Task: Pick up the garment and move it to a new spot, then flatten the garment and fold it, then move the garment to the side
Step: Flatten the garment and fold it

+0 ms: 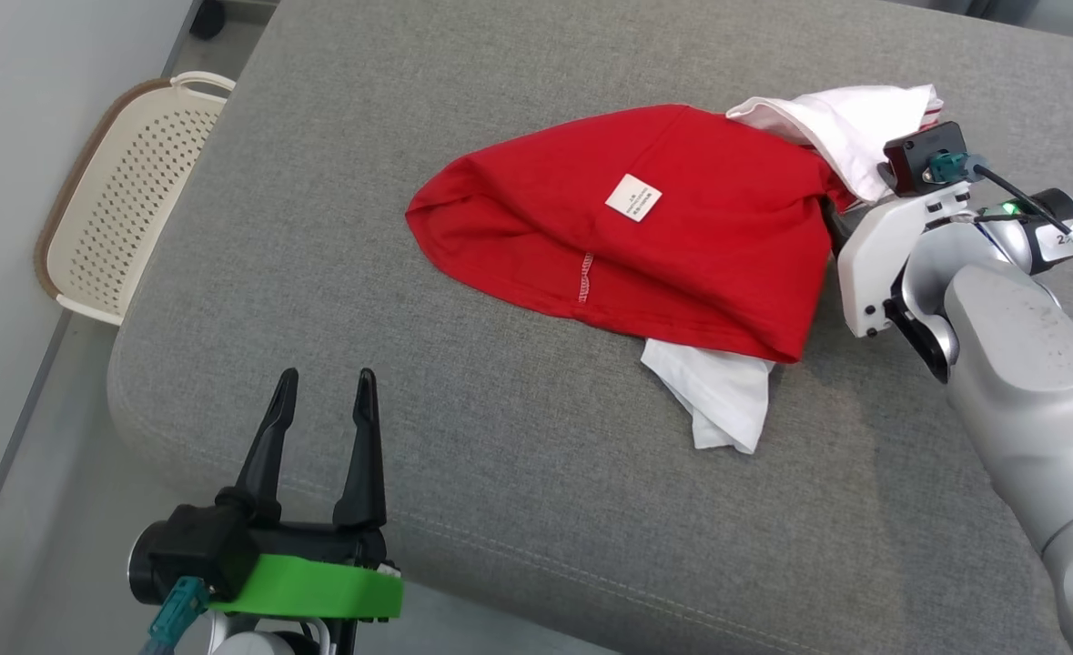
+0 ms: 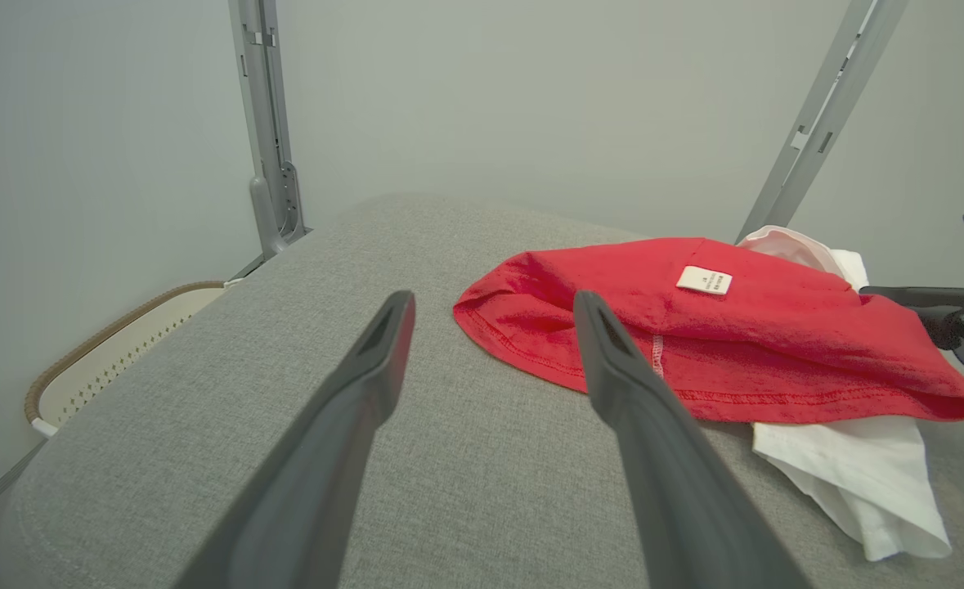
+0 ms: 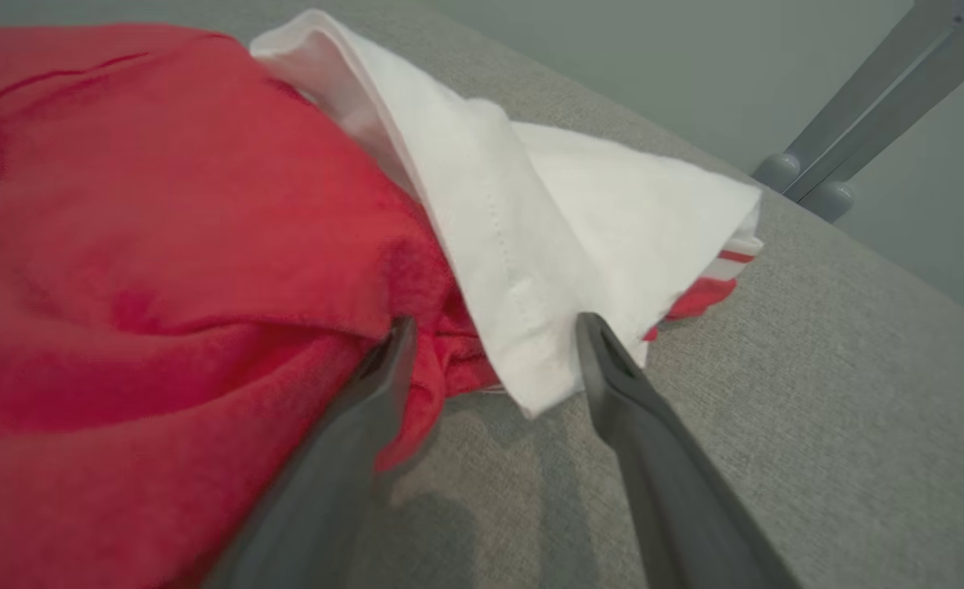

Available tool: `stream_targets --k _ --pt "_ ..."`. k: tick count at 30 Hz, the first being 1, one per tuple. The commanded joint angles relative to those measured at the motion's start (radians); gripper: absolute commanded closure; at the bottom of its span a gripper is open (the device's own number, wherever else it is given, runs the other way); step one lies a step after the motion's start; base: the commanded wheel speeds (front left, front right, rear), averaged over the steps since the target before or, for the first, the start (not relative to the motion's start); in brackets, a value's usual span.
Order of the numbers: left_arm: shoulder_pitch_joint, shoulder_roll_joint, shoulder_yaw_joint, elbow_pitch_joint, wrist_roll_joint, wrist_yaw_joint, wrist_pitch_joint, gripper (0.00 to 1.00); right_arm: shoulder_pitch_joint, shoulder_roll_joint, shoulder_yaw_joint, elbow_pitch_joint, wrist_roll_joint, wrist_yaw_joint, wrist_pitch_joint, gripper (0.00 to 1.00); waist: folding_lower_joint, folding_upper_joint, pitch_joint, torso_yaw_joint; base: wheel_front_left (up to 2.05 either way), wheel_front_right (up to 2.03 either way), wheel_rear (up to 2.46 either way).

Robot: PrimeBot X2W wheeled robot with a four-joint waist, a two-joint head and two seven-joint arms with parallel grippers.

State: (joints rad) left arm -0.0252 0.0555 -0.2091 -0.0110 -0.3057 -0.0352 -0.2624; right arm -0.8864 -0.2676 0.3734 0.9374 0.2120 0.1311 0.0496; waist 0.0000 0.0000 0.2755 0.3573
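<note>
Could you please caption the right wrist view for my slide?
Open right gripper at the edge of the garment on a grey cushion.

Bright, soft, even light, no glare. Faint shadow edges the red-and-white cotton garment (image 1: 700,255) on the grey woven fabric cushion (image 1: 500,473). In the right wrist view the nearest red cloth is blurred and soft

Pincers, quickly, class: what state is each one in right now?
Left pincer: open, holding nothing, away from the garment.
Right pincer: open, fingers either side of the garment's edge, not closed on it.
</note>
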Motion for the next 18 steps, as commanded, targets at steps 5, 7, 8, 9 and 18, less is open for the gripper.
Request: stream_targets --k 5,7,8,9,18 --pt "-0.019 -0.004 -0.002 0.008 0.005 -0.007 -0.003 0.0 -0.04 -0.016 0.023 0.06 -0.015 -0.001 -0.041 0.73 0.0 0.0 0.016 0.018 0.0 0.0 0.0" --pt "-0.021 -0.004 -0.002 0.013 0.004 -0.006 -0.003 0.0 -0.049 -0.02 0.018 0.081 -0.028 -0.001 -0.053 1.0 0.0 0.0 0.012 0.016 0.0 0.0 0.0" --pt "-0.022 -0.004 -0.002 0.016 0.003 -0.005 -0.003 0.0 -0.052 -0.019 0.017 0.091 -0.034 -0.001 -0.06 1.0 0.0 0.0 0.009 0.014 0.0 0.0 0.0" --pt "-0.022 -0.004 0.0 0.019 0.002 -0.004 -0.003 0.0 -0.054 -0.018 0.014 0.101 -0.04 -0.001 -0.065 1.0 0.0 0.0 0.005 0.011 0.0 0.0 0.0" --pt "-0.014 -0.005 0.001 0.034 -0.009 0.001 -0.003 0.0 -0.063 -0.028 -0.011 0.173 -0.089 -0.001 -0.112 1.0 0.0 0.0 -0.041 -0.026 0.0 0.0 0.0"
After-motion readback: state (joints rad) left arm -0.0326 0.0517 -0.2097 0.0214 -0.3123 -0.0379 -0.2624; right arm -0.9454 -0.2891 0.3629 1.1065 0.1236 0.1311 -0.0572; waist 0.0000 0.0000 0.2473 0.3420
